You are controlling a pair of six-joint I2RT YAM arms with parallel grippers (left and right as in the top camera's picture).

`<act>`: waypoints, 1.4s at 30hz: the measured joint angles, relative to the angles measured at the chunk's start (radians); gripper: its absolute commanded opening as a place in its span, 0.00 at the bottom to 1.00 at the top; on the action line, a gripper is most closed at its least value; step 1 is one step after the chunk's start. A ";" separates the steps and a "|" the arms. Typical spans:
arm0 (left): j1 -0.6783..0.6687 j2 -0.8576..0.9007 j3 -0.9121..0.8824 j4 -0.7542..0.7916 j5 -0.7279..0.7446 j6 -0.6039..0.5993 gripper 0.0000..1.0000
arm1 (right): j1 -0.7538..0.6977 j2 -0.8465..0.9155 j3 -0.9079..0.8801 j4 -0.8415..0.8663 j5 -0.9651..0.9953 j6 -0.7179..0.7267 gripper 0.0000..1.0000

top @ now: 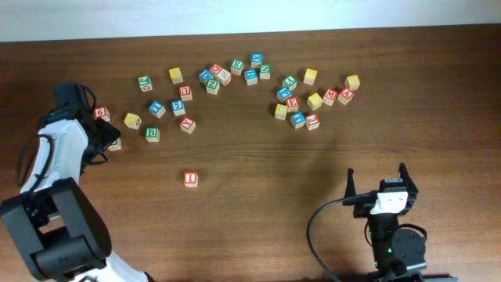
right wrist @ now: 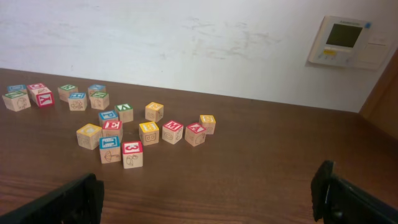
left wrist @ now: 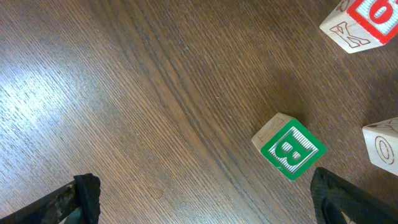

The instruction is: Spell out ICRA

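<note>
The red-lettered I cube [top: 190, 179] sits alone on the table in front of the scattered cubes. A green cube that reads like R [top: 236, 66] lies in the back group. A red cube that looks like A [top: 345, 95] [right wrist: 195, 130] is at the right end. Several cubes have yellow tops, and I cannot tell which is the C. My left gripper [top: 108, 139] [left wrist: 208, 199] is open over bare wood at the far left, with a green B cube [left wrist: 291, 148] just past its right finger. My right gripper [top: 377, 178] [right wrist: 208, 199] stands open and empty near the front right.
Many other letter and digit cubes spread across the back of the table in a left group [top: 178, 107] and a right group [top: 297, 102]. A red 6 cube [top: 101, 113] [left wrist: 367, 12] and a plain-sided cube [top: 115, 144] lie close to the left gripper.
</note>
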 measured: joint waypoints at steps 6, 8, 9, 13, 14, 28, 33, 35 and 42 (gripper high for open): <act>0.000 0.000 0.000 0.000 0.000 0.000 0.99 | 0.000 0.000 0.000 0.000 0.000 0.001 0.98; 0.000 0.000 0.000 0.000 0.000 0.000 0.99 | 0.000 0.000 0.000 0.000 0.000 0.000 0.98; 0.000 0.000 0.000 0.000 0.000 0.000 0.99 | 0.000 0.000 0.000 0.000 0.000 0.000 0.98; 0.000 0.000 0.000 0.000 0.000 0.000 0.99 | 0.000 0.000 0.000 0.000 0.000 0.001 0.98; 0.000 0.000 0.000 0.000 0.000 0.000 0.99 | 0.000 0.000 0.000 0.000 0.000 0.001 0.98; 0.000 0.000 0.000 0.000 0.000 0.000 0.99 | 0.000 0.000 0.000 0.005 0.057 -0.099 0.98; 0.000 0.000 0.000 0.000 0.000 0.000 0.99 | 0.000 0.000 0.000 0.008 0.113 -0.175 0.98; 0.000 0.000 0.000 0.000 0.000 0.000 1.00 | 0.000 0.000 0.000 0.012 0.114 -0.181 0.99; 0.000 0.000 0.000 0.000 0.000 0.000 0.99 | 0.000 0.000 0.000 0.088 -0.127 -0.113 0.98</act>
